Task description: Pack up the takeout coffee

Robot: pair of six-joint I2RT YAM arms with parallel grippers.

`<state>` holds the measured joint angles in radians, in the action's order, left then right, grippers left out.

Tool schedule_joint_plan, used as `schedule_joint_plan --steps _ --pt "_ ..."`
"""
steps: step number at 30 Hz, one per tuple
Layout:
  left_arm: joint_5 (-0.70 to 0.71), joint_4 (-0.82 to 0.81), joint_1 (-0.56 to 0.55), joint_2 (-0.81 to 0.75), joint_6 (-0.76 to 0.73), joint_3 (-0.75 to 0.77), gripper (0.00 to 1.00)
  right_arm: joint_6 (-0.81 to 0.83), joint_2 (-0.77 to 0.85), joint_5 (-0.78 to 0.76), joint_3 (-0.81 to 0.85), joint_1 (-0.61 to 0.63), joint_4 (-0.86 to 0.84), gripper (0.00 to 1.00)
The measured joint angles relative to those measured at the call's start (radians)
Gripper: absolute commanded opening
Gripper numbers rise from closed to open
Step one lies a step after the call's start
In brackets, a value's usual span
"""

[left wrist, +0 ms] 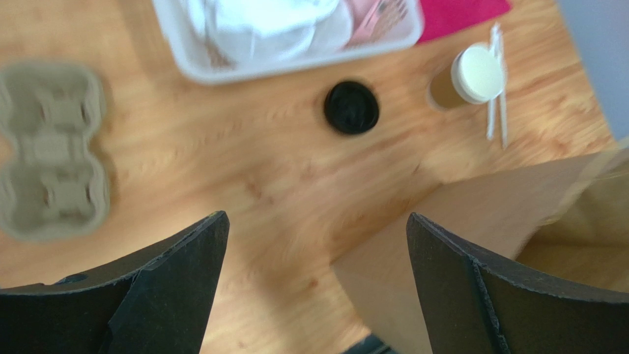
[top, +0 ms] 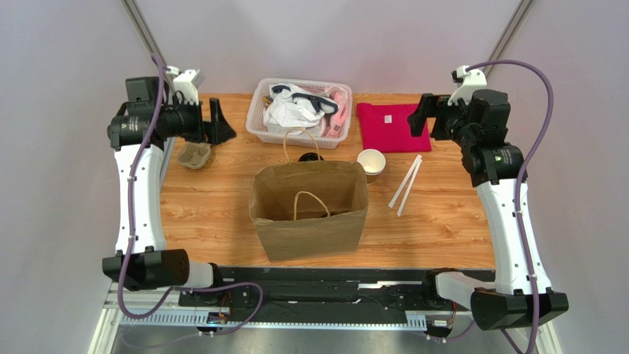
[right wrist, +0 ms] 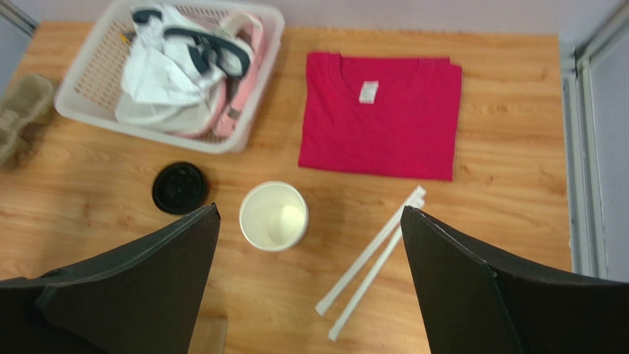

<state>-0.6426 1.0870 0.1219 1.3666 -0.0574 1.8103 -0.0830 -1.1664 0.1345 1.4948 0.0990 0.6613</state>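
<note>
At the left of the top view, my left gripper point(top: 219, 124) gapes wide and empty near one pulp tray point(top: 196, 155). Next come one basket point(top: 299, 110), then one black lid point(top: 310, 157) flat on the bench point(top: 207, 214), and one paper bag point(top: 310, 206). Right of centre stands one coffee cup point(top: 370, 164), upright, long axis vertical, mouth up, unlidded. Further right are one red shirt point(top: 391, 127) and two straws point(top: 406, 184). My right gripper point(top: 417, 116) is wide open and empty.

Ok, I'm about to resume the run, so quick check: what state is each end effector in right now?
Left end effector: open, holding nothing.
Right end effector: open, holding nothing.
</note>
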Motion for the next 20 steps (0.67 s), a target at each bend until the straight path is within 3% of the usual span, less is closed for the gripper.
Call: schedule_joint_plan --steps 12,20 --pt "0.154 0.021 0.037 -0.057 -0.194 -0.534 0.99 0.096 0.126 0.056 -0.342 -0.076 0.147 1.00" --pt "0.187 0.000 0.037 -0.198 -0.243 -0.665 0.99 0.118 0.196 0.105 -0.406 -0.076 0.188 1.00"
